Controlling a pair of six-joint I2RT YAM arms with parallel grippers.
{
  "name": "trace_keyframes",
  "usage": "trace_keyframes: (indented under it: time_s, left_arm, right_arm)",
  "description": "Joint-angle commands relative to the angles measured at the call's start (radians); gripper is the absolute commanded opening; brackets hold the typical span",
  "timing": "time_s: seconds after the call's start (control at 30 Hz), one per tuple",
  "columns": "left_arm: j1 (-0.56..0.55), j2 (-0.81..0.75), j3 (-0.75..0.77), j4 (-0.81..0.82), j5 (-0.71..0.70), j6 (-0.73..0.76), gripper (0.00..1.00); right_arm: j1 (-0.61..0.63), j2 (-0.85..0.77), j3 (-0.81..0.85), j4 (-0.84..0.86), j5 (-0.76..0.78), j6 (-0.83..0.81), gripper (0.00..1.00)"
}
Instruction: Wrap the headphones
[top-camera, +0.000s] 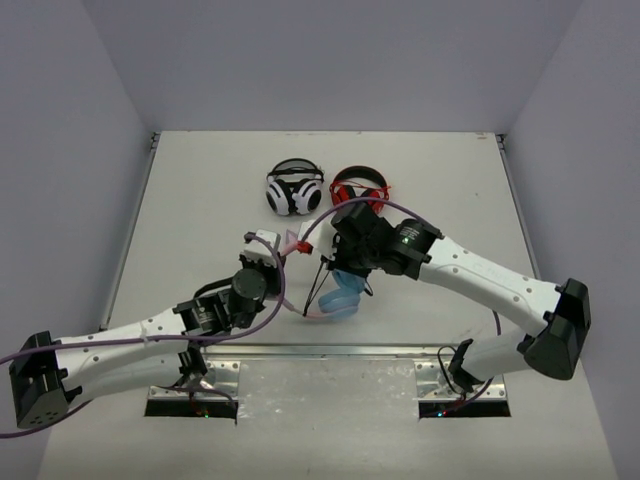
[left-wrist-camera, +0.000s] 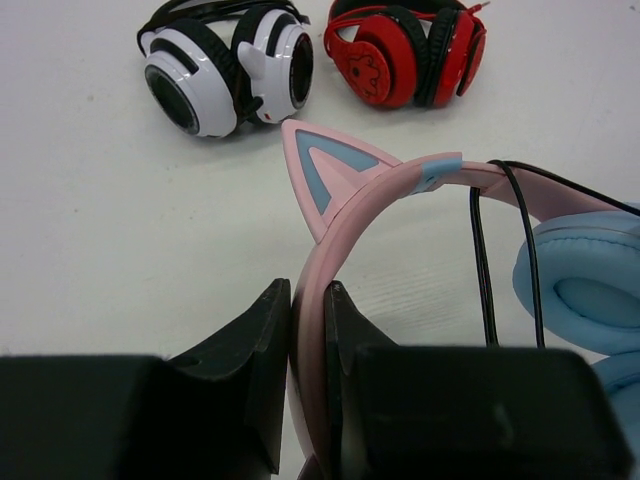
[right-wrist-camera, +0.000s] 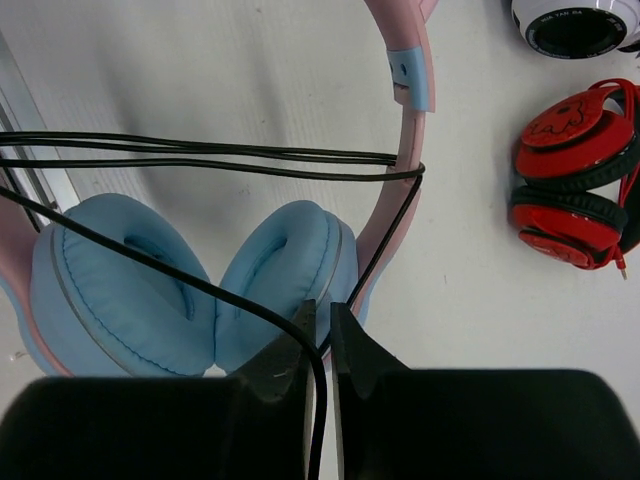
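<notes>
Currently, the headphones (top-camera: 338, 295) are toward 6 o'clock of the table (top-camera: 200, 200) centre in the top view, between the two wrists; cannot tell whether they rest on the surface. The left gripper (left-wrist-camera: 308, 300) is clamped on the pink headband (left-wrist-camera: 400, 185), one finger on each side of the band, just below a cat ear (left-wrist-camera: 320, 175); the right gripper (right-wrist-camera: 320, 320) is pinched closed around the black cable (right-wrist-camera: 200, 147), which runs down between its fingers. Several cable strands cross from the headband toward 9 o'clock in the right wrist view; the blue ear cups (right-wrist-camera: 130, 280) lie together, touching. White-and-black headphones (top-camera: 295, 188) at 12 o'clock of the blue pair; red-and-black headphones (top-camera: 360, 187) at 1 o'clock; both apart from it.
</notes>
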Motion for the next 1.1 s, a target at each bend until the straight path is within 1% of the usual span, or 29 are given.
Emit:
trace_keyframes:
  time_s: [0.0,0.03,0.07,0.1,0.27,0.3,0.33,0.5,0.53,0.6,0.67,0.73,0.83,0.93,1.03,1.07]
  left_arm:
    - [-0.016,-0.018,0.088,-0.104,0.013,-0.041,0.0]
    - [-0.022,-0.014,0.099,-0.125,0.013,-0.05,0.0]
    - [-0.026,-0.001,0.105,-0.138,0.022,-0.058,0.0]
    - [-0.032,0.005,0.113,-0.149,0.025,-0.064,0.0]
    - [-0.039,0.043,0.129,-0.214,0.016,-0.112,0.0]
    - [-0.039,0.046,0.136,-0.224,0.013,-0.118,0.0]
    - [-0.039,0.048,0.14,-0.231,0.008,-0.129,0.0]
    - [-0.039,0.037,0.163,-0.259,-0.002,-0.139,0.0]
    - [-0.039,0.031,0.165,-0.261,-0.004,-0.141,0.0]
    - [-0.039,0.005,0.168,-0.261,0.017,-0.139,0.01]
    - [-0.039,-0.013,0.172,-0.261,0.045,-0.138,0.0]
    - [-0.039,-0.021,0.18,-0.27,0.066,-0.141,0.0]
    - [-0.039,-0.018,0.194,-0.284,0.093,-0.143,0.0]
    - [-0.039,-0.027,0.199,-0.275,0.137,-0.138,0.0]
    - [-0.039,-0.046,0.194,-0.255,0.16,-0.121,0.0]
    - [-0.04,-0.05,0.194,-0.253,0.166,-0.118,0.0]
  right_arm:
    - [-0.043,0.012,0.012,0.053,0.039,-0.064,0.12]
    - [-0.062,0.019,0.023,0.049,0.037,-0.067,0.14]
    - [-0.069,0.035,0.029,0.045,0.037,-0.071,0.19]
    - [-0.082,0.041,0.035,0.043,0.042,-0.074,0.19]
    - [-0.099,0.084,0.063,0.034,0.086,-0.085,0.13]
    - [-0.099,0.096,0.067,0.027,0.076,-0.084,0.05]
    - [-0.097,0.102,0.075,0.019,0.068,-0.084,0.03]
    - [-0.099,0.111,0.06,0.034,0.062,-0.076,0.01]
    - [-0.102,0.111,0.054,0.051,0.07,-0.076,0.02]
    - [-0.122,0.113,0.035,0.069,0.088,-0.073,0.07]
    - [-0.139,0.113,0.027,0.094,0.097,-0.065,0.09]
    - [-0.163,0.108,0.009,0.141,0.125,-0.062,0.09]
    - [-0.166,0.102,-0.003,0.21,0.177,-0.061,0.02]
    - [-0.166,0.084,-0.034,0.301,0.212,-0.061,0.01]
    - [-0.166,0.044,-0.074,0.359,0.183,-0.059,0.03]
    - [-0.166,0.03,-0.084,0.361,0.121,-0.061,0.03]
